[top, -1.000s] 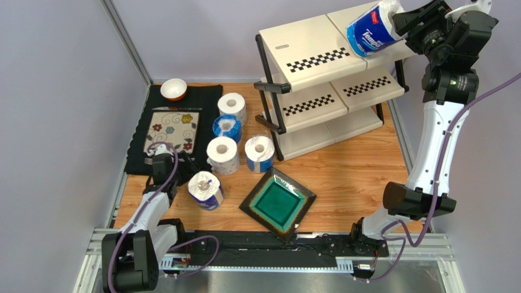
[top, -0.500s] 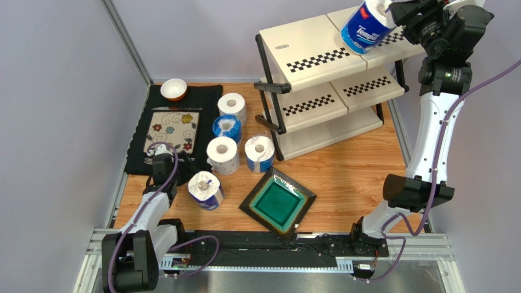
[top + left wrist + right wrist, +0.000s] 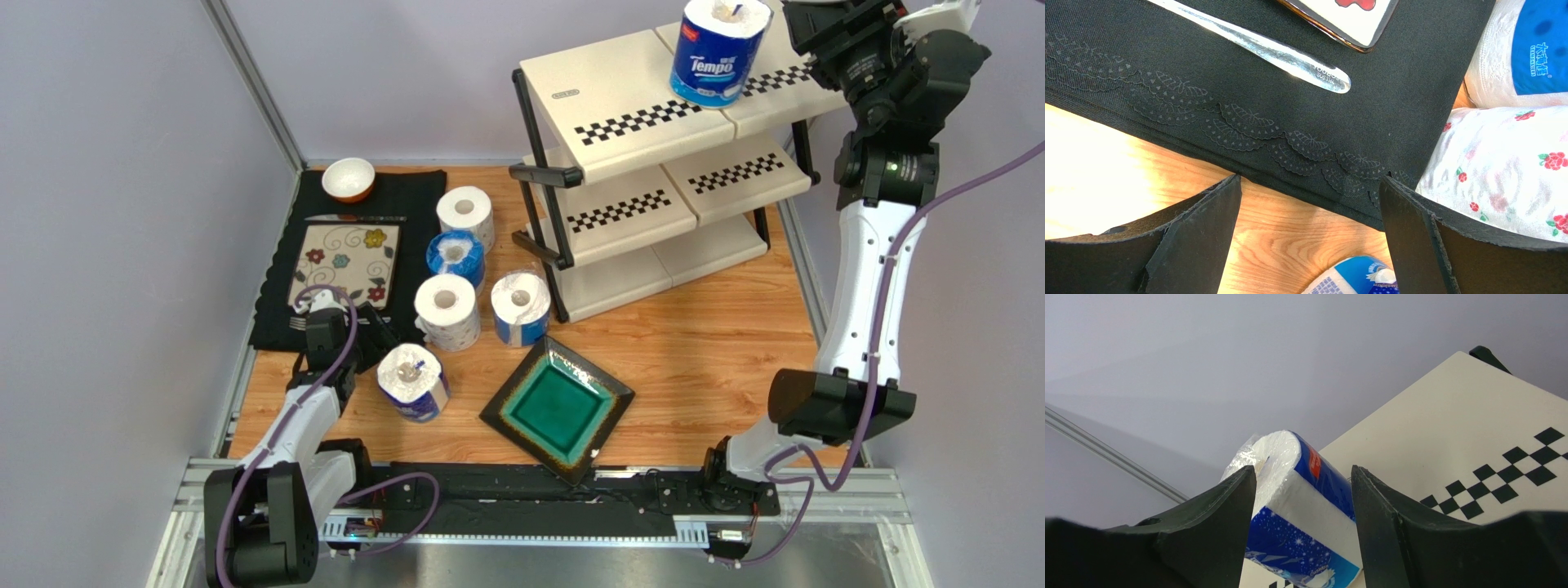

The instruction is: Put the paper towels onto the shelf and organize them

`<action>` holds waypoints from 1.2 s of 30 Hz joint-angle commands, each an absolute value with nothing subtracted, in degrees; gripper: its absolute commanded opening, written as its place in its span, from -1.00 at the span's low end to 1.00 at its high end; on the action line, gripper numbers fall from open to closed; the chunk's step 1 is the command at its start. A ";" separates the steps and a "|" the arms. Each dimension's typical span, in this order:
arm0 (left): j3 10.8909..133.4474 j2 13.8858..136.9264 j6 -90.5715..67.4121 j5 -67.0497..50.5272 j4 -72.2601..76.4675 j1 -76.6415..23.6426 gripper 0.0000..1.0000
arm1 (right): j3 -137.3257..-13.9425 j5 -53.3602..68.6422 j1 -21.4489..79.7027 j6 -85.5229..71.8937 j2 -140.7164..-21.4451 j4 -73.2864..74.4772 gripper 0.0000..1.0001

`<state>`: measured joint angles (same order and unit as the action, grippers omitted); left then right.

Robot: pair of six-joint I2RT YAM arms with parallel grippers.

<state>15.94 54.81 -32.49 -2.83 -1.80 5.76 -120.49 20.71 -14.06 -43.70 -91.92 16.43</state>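
1. Tempo roll [image 3: 720,49], tilted a second ago, now stands upright on the shelf's [image 3: 626,104] top tier.
2. Right pincer [image 3: 1303,474] released, just beside it.
3. Left pincer [image 3: 1309,184] spread, low over worktop [image 3: 711,343], unmoved.

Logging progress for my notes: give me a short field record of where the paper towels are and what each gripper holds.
Shelved: one Tempo roll, upright on the top tier of the shelf
Unshelved: five rolls on the table, left of the shelf
Right gripper: open, at the Tempo roll's side
Left gripper: open, empty, over the edge of the placemat
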 commanded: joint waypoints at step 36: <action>14.15 55.55 -33.31 -3.96 -1.76 6.15 0.81 | -80.76 -4.21 64.33 -24.34 -81.01 23.46 0.37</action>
